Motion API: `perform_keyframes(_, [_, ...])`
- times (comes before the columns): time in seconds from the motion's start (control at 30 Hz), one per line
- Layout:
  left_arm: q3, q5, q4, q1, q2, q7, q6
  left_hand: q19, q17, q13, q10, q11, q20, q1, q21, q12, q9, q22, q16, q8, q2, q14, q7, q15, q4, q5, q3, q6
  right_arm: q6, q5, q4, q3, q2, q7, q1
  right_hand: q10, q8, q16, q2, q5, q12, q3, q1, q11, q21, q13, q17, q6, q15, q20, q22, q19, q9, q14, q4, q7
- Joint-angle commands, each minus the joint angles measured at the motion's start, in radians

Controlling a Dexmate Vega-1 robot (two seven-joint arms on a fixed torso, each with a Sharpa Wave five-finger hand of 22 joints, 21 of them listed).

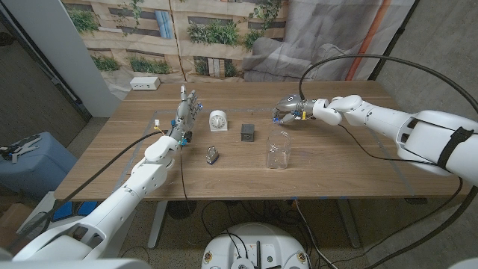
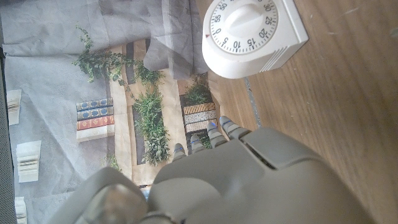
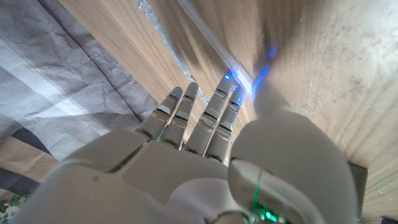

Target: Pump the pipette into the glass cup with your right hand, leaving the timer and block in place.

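The clear glass cup (image 1: 278, 149) stands upright near the table's middle. Left of it and farther back sit a dark grey block (image 1: 247, 132) and a white dial timer (image 1: 217, 119) (image 2: 252, 34). My right hand (image 1: 290, 108) (image 3: 205, 155) reaches down to the table behind the cup. Its fingertips (image 3: 227, 93) and thumb meet a thin clear pipette (image 3: 208, 37) lying on the wood; whether they pinch it is hidden. My left hand (image 1: 185, 112) (image 2: 242, 180) is held above the table just left of the timer, fingers forward and apart, holding nothing.
A small metal object (image 1: 212, 155) lies in front of the timer, left of the cup. Grey tape marks (image 1: 158, 119) sit on the wooden table (image 1: 343, 168). A white power strip (image 1: 145, 83) lies on the table's far left corner.
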Motion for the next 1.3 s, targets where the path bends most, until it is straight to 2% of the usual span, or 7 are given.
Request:
perform_keyframes(0.03, [0.001, -0.002, 0.001, -0.001, 0.002, -0.006, 0.000, -0.006, 0.006, 0.006, -0.002, -0.004, -0.090, -0.001, 0.005, 0.004, 0.002, 0.002, 0.006, 0.006, 0.044, -0.010, -0.006, -0.115, 0.000, 0.007, -0.007, -0.003, -0.003, -0.014, 0.015, -0.018, 0.006, -0.063, 0.002, 0.024, 0.015, 0.013, -0.001, -0.003, 0.002, -0.006, 0.019, -0.001, 0.009, 0.003, 0.007, 0.023, -0.163, -0.001, 0.002, 0.016, 0.005, 0.020, -0.001, 0.002])
perform_keyframes(0.47, [0.001, -0.002, 0.001, -0.001, 0.001, -0.006, 0.000, -0.006, 0.006, 0.006, -0.001, -0.002, -0.090, -0.001, 0.005, 0.005, 0.002, 0.002, 0.006, 0.006, 0.044, -0.009, -0.006, -0.116, 0.000, 0.007, -0.007, -0.003, -0.002, -0.010, 0.035, -0.031, 0.015, -0.094, 0.006, 0.070, 0.053, 0.026, 0.006, -0.003, 0.006, -0.009, 0.027, -0.001, 0.011, 0.005, 0.009, 0.080, -0.165, -0.008, 0.003, 0.031, 0.016, 0.055, 0.002, 0.002])
perform_keyframes(0.67, [0.000, 0.000, 0.000, 0.000, 0.000, 0.002, 0.000, -0.006, 0.006, 0.006, -0.001, -0.003, -0.090, -0.001, 0.005, 0.005, 0.002, 0.002, 0.006, 0.006, 0.044, -0.009, -0.006, -0.115, 0.000, 0.007, -0.007, -0.003, -0.009, -0.017, 0.024, -0.036, 0.008, -0.106, 0.004, 0.087, 0.067, 0.033, 0.024, -0.003, 0.007, -0.007, 0.013, 0.000, 0.012, 0.006, 0.010, 0.096, -0.166, -0.012, 0.003, 0.039, 0.021, 0.084, 0.015, 0.003])
perform_keyframes(1.3, [0.000, 0.000, -0.001, 0.000, 0.000, 0.002, 0.001, -0.006, 0.006, 0.006, -0.002, -0.002, -0.090, -0.001, 0.005, 0.004, 0.002, 0.002, 0.006, 0.006, 0.044, -0.009, -0.006, -0.115, 0.000, 0.007, -0.007, -0.002, -0.030, 0.014, -0.043, 0.014, -0.027, -0.071, -0.026, 0.108, 0.078, 0.035, 0.033, -0.005, 0.008, -0.008, 0.001, 0.002, 0.012, 0.006, 0.008, 0.103, -0.172, -0.015, 0.003, 0.049, 0.024, 0.111, 0.018, 0.003])
